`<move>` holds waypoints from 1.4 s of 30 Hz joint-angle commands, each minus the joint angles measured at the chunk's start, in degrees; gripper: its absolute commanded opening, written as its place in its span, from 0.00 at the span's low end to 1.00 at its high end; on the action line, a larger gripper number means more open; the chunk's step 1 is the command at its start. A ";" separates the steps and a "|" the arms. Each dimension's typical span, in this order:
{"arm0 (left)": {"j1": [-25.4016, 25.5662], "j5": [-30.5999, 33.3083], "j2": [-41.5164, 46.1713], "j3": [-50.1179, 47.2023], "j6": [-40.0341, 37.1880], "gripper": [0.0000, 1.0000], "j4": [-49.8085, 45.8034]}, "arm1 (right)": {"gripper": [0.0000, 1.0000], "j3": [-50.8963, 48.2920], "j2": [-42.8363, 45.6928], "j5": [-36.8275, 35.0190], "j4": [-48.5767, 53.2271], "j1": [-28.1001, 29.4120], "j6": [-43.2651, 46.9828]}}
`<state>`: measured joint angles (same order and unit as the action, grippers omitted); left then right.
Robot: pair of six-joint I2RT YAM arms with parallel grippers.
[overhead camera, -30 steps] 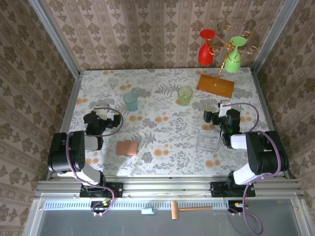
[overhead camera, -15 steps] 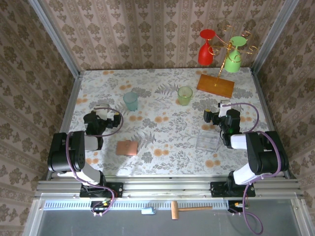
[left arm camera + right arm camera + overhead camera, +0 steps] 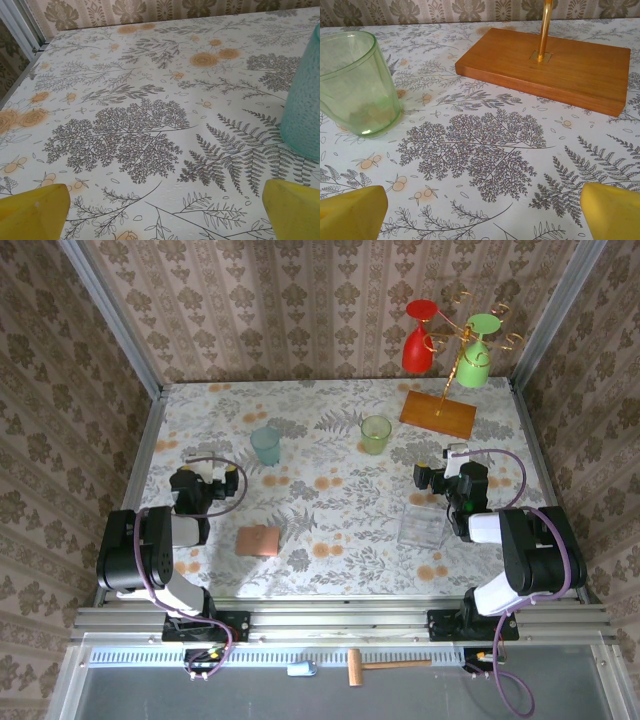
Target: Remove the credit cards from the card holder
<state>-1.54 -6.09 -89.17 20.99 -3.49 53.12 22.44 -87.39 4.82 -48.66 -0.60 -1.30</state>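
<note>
Two pincers, both spread wide and holding nothing: the left gripper (image 3: 162, 212) sits low over the flowered table (image 3: 330, 500) with a teal cup (image 3: 305, 100) just to its right, and the right gripper (image 3: 482, 212) faces a green cup (image 3: 355, 82) and the orange stand base (image 3: 545, 67). The card holder (image 3: 259, 541) lies flat and folded shut on the table, near the left arm and well apart from the right one and from the clear tray (image 3: 422, 527). The credit cards are hidden, presumably tucked between its covers. By its look the holder is light, thin and somewhat pliant, likely to skid on the glossy cloth when pushed, so one pincer should pin or pinch it at an edge near the spine while the other lifts the free cover. The cards, stiff, slick and thin, would best be pinched by whatever short edge stands proud of a pocket.
</note>
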 commanded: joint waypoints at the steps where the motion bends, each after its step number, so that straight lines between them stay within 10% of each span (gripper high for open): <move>1: 0.33 1.17 0.24 1.08 0.62 1.00 -0.26 | 1.00 0.25 -0.10 0.56 -1.32 -0.07 0.68; 18: 1.92 4.11 7.76 -0.05 -0.44 1.00 -4.30 | 1.00 4.35 7.12 -2.34 12.80 0.25 -0.30; 34: 8.97 12.87 28.23 10.39 8.67 1.00 -39.90 | 1.00 10.93 22.95 -4.11 49.10 0.25 -6.62; 42: 9.16 6.85 35.36 19.98 14.50 1.00 -60.97 | 0.99 12.19 32.54 -5.51 66.91 0.25 -15.53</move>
<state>7.57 2.74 -55.42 37.45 7.68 3.60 32.62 -57.41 1.19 7.35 -0.60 -11.62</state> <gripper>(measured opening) 0.999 0.988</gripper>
